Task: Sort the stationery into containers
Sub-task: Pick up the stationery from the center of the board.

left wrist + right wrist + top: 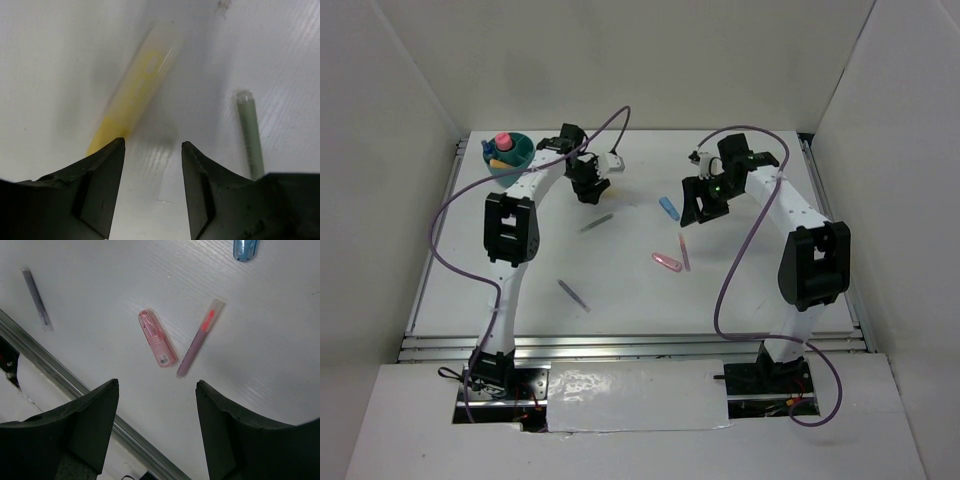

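Note:
The container, a round teal tub, stands at the far left with pink and orange markers in it. My left gripper hangs open just right of the tub, low over the table, with nothing between its fingers. A blurred yellow highlighter lies ahead of its left finger, and a thin pale pen lies to its right. My right gripper is open and empty above a pink clip and a pink pen. A small blue piece lies nearby.
A thin purple pen lies toward the near left of the table. A metal rail runs along the table's near edge. White walls enclose the table on three sides. Purple cables loop beside both arms.

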Action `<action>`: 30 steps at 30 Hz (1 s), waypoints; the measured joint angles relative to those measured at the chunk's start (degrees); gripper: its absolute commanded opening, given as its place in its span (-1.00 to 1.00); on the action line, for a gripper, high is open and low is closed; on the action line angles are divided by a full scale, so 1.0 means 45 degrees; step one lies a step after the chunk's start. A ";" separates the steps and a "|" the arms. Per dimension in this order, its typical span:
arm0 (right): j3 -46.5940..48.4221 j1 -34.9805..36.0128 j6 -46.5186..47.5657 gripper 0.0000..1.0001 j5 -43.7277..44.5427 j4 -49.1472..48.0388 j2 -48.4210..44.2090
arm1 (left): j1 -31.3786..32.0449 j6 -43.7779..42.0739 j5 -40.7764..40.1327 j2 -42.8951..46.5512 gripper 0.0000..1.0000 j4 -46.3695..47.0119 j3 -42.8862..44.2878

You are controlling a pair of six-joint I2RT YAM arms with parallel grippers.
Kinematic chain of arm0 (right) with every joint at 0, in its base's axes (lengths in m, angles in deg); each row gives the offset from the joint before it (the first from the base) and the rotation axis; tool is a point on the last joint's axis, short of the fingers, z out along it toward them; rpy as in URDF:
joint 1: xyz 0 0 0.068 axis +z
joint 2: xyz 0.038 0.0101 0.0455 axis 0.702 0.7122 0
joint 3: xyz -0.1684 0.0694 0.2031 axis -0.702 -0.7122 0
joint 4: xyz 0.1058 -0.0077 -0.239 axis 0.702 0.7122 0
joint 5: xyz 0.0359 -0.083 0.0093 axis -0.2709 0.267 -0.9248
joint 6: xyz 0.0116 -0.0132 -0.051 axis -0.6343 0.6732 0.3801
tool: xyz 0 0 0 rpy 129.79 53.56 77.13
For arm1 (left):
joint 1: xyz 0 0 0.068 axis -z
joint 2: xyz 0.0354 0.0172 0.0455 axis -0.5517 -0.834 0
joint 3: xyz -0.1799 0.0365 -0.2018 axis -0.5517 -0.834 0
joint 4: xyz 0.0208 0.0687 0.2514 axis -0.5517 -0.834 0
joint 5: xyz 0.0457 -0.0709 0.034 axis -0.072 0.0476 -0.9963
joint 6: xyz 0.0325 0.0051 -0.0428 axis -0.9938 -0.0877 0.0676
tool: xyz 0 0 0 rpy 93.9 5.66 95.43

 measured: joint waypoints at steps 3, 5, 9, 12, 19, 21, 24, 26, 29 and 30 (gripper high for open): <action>-0.0034 -0.0005 -0.0005 0.40 -0.0131 0.0005 0.0000 | -0.0160 -0.0170 -0.0024 0.0000 0.19 0.0398 -0.0165; -0.0034 -0.0005 0.0000 0.40 -0.0170 0.0005 0.0000 | -0.0311 -0.0204 -0.0015 0.0000 0.17 0.0597 -0.0325; -0.0049 -0.0015 0.0000 0.40 -0.0194 0.0005 0.0000 | -0.0777 -0.0291 0.0787 0.0019 0.11 0.1239 -0.0903; -0.0121 -0.0019 0.0005 0.40 -0.0248 0.0024 0.0000 | -0.1122 -0.0685 0.1787 0.0311 0.09 0.1753 -0.1724; -0.0296 -0.0049 0.0010 0.40 -0.0447 0.0068 0.0005 | -0.1409 -0.1239 0.2900 0.0772 0.08 0.2603 -0.2798; -0.0379 -0.0053 0.0010 0.39 -0.0461 0.0078 0.0005 | -0.1350 -0.1151 0.2909 0.0903 0.12 0.3230 -0.3109; -0.0471 -0.0092 0.0015 0.40 -0.0491 0.0078 0.0005 | -0.1302 -0.0835 0.2861 0.1175 0.19 0.4410 -0.3735; -0.0529 -0.0141 0.0039 0.40 -0.0500 0.0083 0.0005 | -0.1268 -0.0656 0.2856 0.1239 0.26 0.5027 -0.3915; -0.0549 -0.0223 0.0053 0.40 -0.0505 0.0092 0.0005 | -0.1219 -0.0457 0.2885 0.1239 0.34 0.5600 -0.3876; -0.0554 -0.0248 0.0053 0.40 -0.0505 0.0097 0.0005 | -0.1219 -0.0461 0.2953 0.1239 0.37 0.5595 -0.3769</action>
